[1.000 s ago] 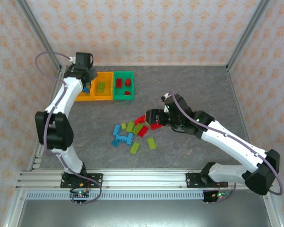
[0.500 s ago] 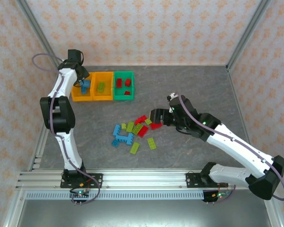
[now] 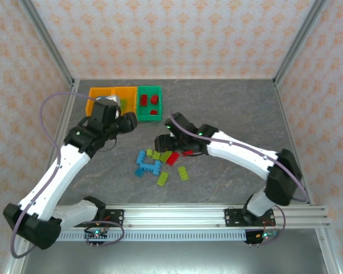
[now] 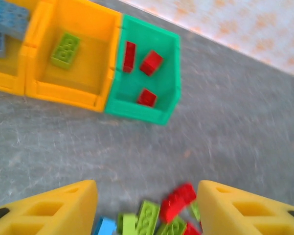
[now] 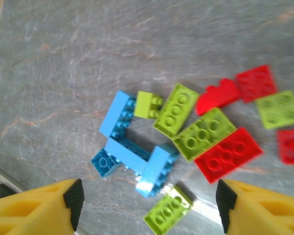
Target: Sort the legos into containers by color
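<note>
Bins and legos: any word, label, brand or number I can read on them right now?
No readable text.
The orange bins and the green bin carry no labels.
Any marks on the studs of the legos are too small and blurred to read.
The wallpaper shows a pattern, not writing.

- Bright, even light; soft shadows on the table (image 3: 234, 103).
- Left wrist view blurred throughout.
- Right wrist view sharper; glare streak on table near bottom.

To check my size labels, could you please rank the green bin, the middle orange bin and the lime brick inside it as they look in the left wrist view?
1. green bin and middle orange bin: near alike, so I will not rank them.
2. lime brick: far smaller.
</note>
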You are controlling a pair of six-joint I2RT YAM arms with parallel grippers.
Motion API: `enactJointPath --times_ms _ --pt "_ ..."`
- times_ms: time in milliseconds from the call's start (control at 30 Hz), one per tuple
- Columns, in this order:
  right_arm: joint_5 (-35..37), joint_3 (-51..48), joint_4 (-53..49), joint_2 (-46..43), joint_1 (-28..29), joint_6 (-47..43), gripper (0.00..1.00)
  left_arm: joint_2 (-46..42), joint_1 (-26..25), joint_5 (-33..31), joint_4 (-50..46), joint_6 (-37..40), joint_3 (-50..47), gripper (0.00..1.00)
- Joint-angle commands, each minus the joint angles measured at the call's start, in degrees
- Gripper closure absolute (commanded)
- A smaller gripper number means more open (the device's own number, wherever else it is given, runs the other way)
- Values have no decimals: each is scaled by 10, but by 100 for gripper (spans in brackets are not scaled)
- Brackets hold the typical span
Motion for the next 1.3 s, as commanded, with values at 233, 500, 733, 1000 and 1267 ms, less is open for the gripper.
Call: enactJointPath --times_ms 233,500,733,1000,1267 --pt "38 156 -5 221 28 -13 37 -149 -15 86 -149 150 -59 41" --pt "63 195 -29 294 27 -11 50 -169 -15 39 -94 141 -120 30" --pt "71 221 -47 322 28 -10 59 -176 -14 7 -94 135 -131 17" --pt "84 196 -8 256 27 -13 73 -197 -14 -39 -101 126 -136 7" --pt "187 194 142 186 24 -87 78 -246 -12 -70 -89 124 -149 1"
